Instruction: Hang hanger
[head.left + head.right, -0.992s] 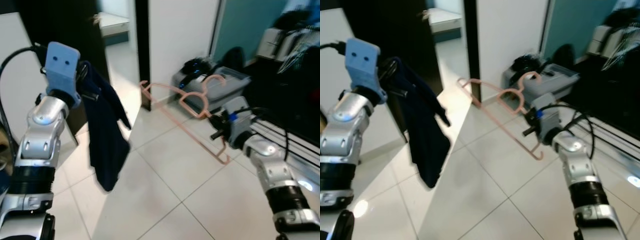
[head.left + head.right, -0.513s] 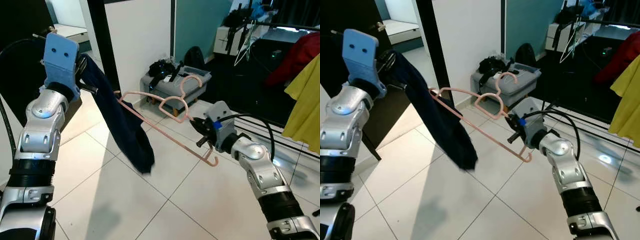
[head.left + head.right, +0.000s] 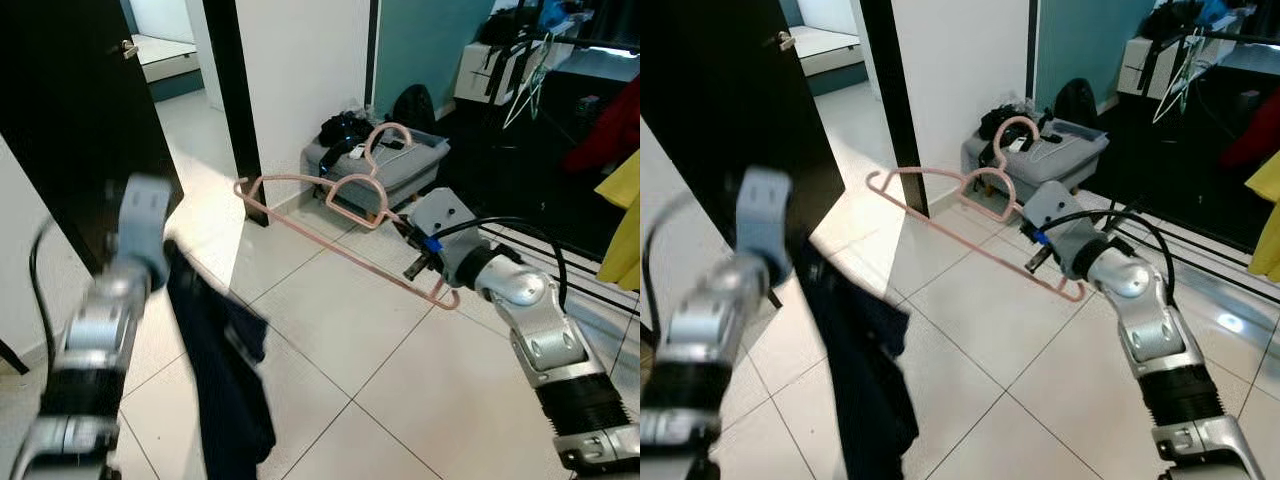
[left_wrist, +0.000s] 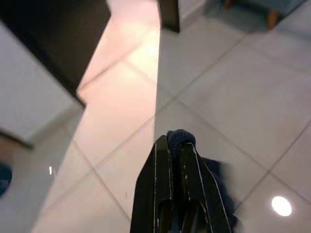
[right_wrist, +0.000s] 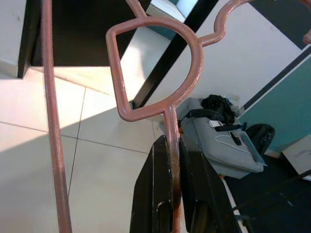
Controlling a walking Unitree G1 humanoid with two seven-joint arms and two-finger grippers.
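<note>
Lowered since half a second ago, the left arm now sits well below its raised pose and shows blurred, and the dark navy cloth garment (image 3: 225, 385) that swung out beside the hanger hangs straight down near the floor, apart from it. The right arm has kept its hold and place.

One garment, one pink metal wire hanger (image 3: 330, 215), and two grippers make up the count. On the left, the left gripper (image 4: 176, 145) has its two black fingers pressed together on a fold of the dark cloth, which pokes out between the fingertips in the wrist view.

Glossy pale floor tiles (image 3: 340, 330) with thin grout lines cover the room. A black door (image 3: 85, 120) stands at far left, a white wall (image 3: 300, 70) with a black upright strip in the middle, and a grey storage box (image 3: 390, 165) holding dark items sits on the floor behind the hanger. Further right is a teal wall, then a dim area with hanging clothes, including a yellow piece (image 3: 625, 225) at the edge.

To the right, the right gripper (image 5: 171, 145) is closed on the hanger's wire just below the looped neck. Held in the air above the tiles, the hanger stretches from that gripper toward the left, its hook (image 3: 385, 135) pointing up in front of the box.
</note>
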